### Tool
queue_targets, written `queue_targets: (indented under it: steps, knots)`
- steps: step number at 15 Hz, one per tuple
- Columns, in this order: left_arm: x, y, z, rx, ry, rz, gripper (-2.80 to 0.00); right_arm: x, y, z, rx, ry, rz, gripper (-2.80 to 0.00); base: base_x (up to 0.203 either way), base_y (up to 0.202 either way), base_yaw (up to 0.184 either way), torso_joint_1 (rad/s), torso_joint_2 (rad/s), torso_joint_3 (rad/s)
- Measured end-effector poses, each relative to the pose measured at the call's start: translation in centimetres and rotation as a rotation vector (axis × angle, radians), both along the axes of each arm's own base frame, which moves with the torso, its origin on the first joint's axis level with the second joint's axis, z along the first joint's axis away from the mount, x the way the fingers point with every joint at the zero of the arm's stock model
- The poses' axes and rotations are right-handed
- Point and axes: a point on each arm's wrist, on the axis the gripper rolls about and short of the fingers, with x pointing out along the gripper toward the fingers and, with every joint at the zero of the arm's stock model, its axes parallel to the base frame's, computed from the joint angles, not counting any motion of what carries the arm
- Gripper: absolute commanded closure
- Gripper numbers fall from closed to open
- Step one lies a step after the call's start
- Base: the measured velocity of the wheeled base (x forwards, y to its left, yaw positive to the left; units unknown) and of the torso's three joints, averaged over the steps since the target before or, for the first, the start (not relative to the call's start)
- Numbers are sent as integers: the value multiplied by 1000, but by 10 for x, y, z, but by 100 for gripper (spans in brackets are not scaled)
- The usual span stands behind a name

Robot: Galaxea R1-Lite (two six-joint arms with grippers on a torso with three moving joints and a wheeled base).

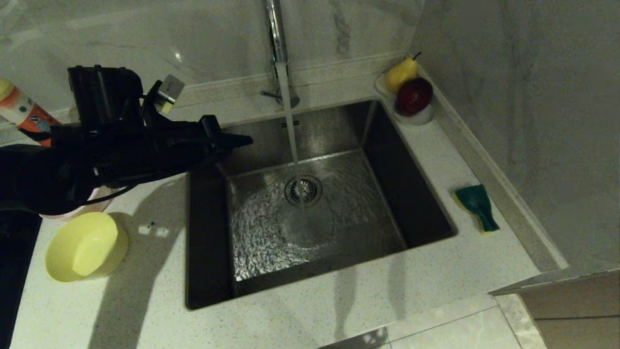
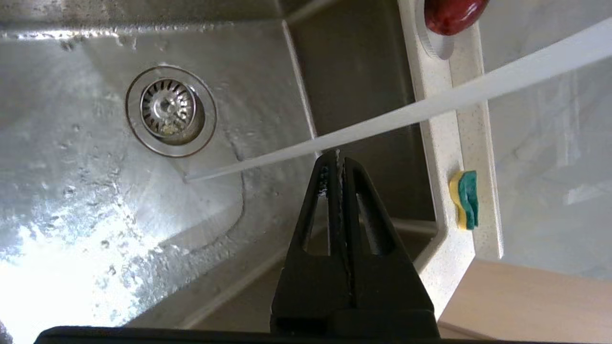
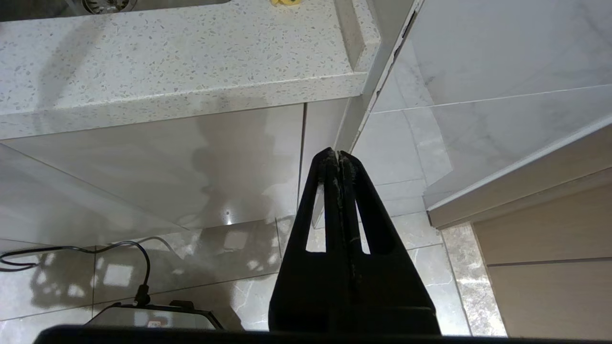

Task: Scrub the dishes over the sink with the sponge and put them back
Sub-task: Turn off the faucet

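The steel sink has water running from the chrome tap onto its floor beside the drain. My left gripper hovers over the sink's left rim, shut and empty, pointing toward the stream. The yellow bowl lies tilted on the counter left of the sink. A pale pink bowl shows only as a rim under my left arm. The sponge, green face up, rests on the counter right of the sink. My right gripper hangs shut just past the counter edge.
A clear dish with a pear and a red fruit stands at the sink's back right corner. An orange and white bottle leans at the back left. Marble walls close the back and right.
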Motion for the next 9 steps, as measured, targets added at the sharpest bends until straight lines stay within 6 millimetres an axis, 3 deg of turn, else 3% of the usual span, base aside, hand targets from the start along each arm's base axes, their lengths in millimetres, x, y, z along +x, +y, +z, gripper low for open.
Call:
queue_targets:
  steps: [9]
  knots:
    - [6, -12, -6, -39, -53, -9, 0, 0, 0, 0, 0, 0, 0, 0, 0, 0, 0, 0, 0, 0]
